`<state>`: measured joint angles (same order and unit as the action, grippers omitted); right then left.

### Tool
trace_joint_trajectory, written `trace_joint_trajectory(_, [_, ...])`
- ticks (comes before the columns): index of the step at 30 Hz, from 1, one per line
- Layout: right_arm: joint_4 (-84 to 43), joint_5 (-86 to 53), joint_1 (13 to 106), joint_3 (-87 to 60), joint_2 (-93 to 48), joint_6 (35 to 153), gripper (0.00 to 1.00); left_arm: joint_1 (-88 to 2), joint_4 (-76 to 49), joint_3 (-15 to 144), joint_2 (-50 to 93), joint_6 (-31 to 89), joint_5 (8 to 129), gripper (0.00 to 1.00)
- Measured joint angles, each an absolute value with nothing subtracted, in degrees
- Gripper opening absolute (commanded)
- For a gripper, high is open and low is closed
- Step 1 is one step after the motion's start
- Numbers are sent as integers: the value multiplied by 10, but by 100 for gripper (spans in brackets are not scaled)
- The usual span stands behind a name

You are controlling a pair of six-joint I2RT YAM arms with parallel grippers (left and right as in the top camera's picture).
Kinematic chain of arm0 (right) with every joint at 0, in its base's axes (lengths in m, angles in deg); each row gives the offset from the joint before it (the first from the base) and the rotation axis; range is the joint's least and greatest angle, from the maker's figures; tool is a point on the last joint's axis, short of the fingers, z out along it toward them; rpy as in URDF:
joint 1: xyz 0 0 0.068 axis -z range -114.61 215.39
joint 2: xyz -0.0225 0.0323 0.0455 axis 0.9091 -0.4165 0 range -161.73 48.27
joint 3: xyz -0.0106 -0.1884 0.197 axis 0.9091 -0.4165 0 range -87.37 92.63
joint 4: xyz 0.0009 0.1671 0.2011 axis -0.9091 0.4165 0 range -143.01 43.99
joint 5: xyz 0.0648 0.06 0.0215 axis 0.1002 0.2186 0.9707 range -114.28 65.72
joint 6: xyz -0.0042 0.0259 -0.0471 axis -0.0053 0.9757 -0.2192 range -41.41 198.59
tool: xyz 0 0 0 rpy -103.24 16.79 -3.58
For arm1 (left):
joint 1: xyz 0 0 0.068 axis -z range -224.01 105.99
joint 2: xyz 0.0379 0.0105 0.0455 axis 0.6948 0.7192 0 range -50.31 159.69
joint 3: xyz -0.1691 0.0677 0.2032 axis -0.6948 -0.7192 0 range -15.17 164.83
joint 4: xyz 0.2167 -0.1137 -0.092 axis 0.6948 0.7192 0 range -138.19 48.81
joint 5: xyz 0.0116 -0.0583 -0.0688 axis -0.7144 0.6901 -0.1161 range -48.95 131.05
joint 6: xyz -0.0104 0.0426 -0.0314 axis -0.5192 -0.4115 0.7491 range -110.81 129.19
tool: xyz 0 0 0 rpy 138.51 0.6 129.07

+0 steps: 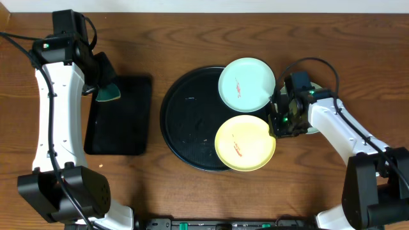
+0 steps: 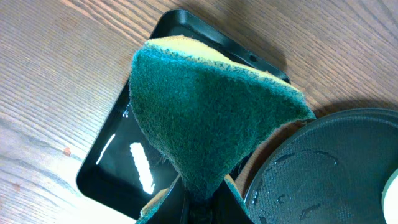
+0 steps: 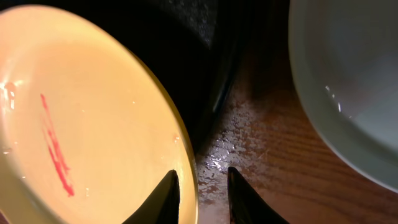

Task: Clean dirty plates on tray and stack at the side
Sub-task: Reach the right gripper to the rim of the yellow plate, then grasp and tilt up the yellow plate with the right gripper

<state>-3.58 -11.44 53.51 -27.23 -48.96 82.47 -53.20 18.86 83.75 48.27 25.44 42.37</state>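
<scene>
— Starting with the edges: where did the plates sit?

— The yellow plate [image 1: 245, 143] lay on the near right part of the round tray [image 1: 188, 121], its outer side overhanging the raised rim. The blue-green plate [image 1: 246, 84] lay on the far right part, overhanging in the same way. The two almost met at the middle. Each carried a red smear [image 3: 55, 146].

— And the third plate [image 3: 348, 74]?

— It was off the tray, on the table [image 1: 192, 38] just to the right, mostly hidden under the right arm from overhead. Only a strip of wet wood lay between it and the tray rim.

— How was the right gripper [image 3: 202, 171] placed?

— It was low in that strip, with the forearm reaching in from the near right. Its fingers [image 3: 166, 199] were apart and straddled the yellow plate's rim, one over the plate's inside and one outside it. They were not pressed on it.

— Where was there open room?

— The left half of the round tray was bare apart from water drops. Bare wood ran between it and the rectangular tray [image 1: 121, 128].

— And the left gripper [image 2: 198, 208]?

— It was clamped on a green and yellow sponge [image 2: 205, 112]. The sponge hung above the far left corner of the rectangular tray, with the arm stretched away along the left side.
</scene>
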Motion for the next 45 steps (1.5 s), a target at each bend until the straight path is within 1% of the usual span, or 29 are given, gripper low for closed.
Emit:
trace_joint_trajectory(2, [-37, -115, 535, -281, -490, 826, 18, -532, 189, 837, 483, 254, 424, 8])
trace_joint_trajectory(4, [-40, -117, 535, -288, -490, 831, 9, -532, 189, 837, 483, 254, 423, 7])
trace_joint_trajectory(7, [-50, -117, 535, -290, -490, 843, 1, -532, 189, 837, 483, 254, 424, 7])
trace_joint_trajectory(13, [-61, -104, 526, -290, -490, 852, 1, -532, 189, 837, 483, 254, 423, 7])
trace_joint_trajectory(18, [-120, -73, 474, -290, -490, 880, 1, -532, 189, 837, 483, 254, 423, 7])
trace_joint_trajectory(22, [-188, -77, 422, -291, -490, 947, 1, -529, 189, 837, 483, 254, 423, 8])
trace_joint_trajectory(27, [-274, -124, 370, -291, -492, 1037, 1, -518, 189, 837, 483, 254, 424, 7])
trace_joint_trajectory(32, [-310, -146, 336, -291, -519, 1090, 1, -501, 189, 837, 483, 254, 423, 8])
trace_joint_trajectory(36, [-322, -153, 320, -291, -551, 1117, 1, -477, 189, 837, 483, 257, 424, 8])
trace_joint_trajectory(45, [-325, -146, 327, -291, -571, 1148, 1, -421, 194, 836, 483, 275, 423, 7])
